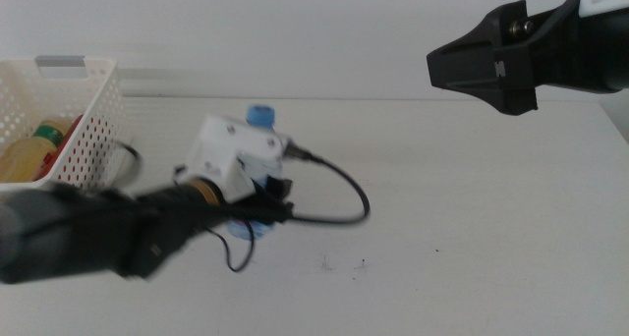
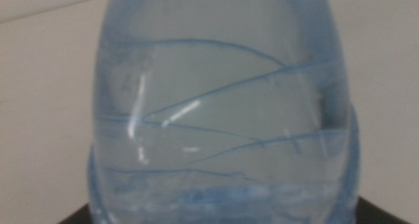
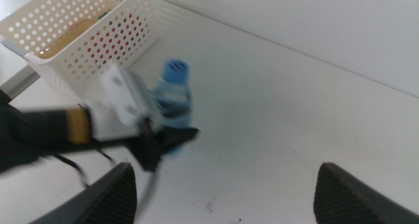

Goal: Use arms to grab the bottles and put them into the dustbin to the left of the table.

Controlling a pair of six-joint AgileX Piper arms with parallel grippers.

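Nearest the middle camera, the left arm (image 1: 79, 240) comes in as a thick, matte black limb, smeared with blur. It ends in a white boxy housing (image 1: 228, 156) with a glossy black cable (image 1: 339, 191) looping off it across the table (image 1: 472, 228). Past the housing, the left gripper (image 1: 257, 210) reaches the small clear water bottle (image 1: 257, 169). In the right wrist view a dark finger (image 3: 175, 137) crosses the front of the bottle's lower body, and the jaws stand either side of it. Whether they are pressed onto the plastic cannot be told from these pictures.

The left wrist view is filled by the bottle's curved, transparent, blue-tinted wall, ribbed with thin arcing lines and streaked with white glints. The gripper's dark parts show only at the bottom corners.

The bottle stands upright on the smooth white tabletop, its round blue cap (image 1: 260, 113) showing above the housing. It stands to the right of the dustbin (image 1: 93, 120) and apart from it.

The dustbin sits at the table's far left. It is a white rectangular plastic basket with walls pierced by rows of round holes and a grey handle bar (image 1: 62, 63) on its rim. Inside lie a yellow-liquid bottle (image 1: 28, 157) and something red (image 1: 71, 125) seen through the holes.

High on the right, the right gripper (image 1: 491, 69) hangs above the table. Its angular black jaws are spread wide and hold nothing.
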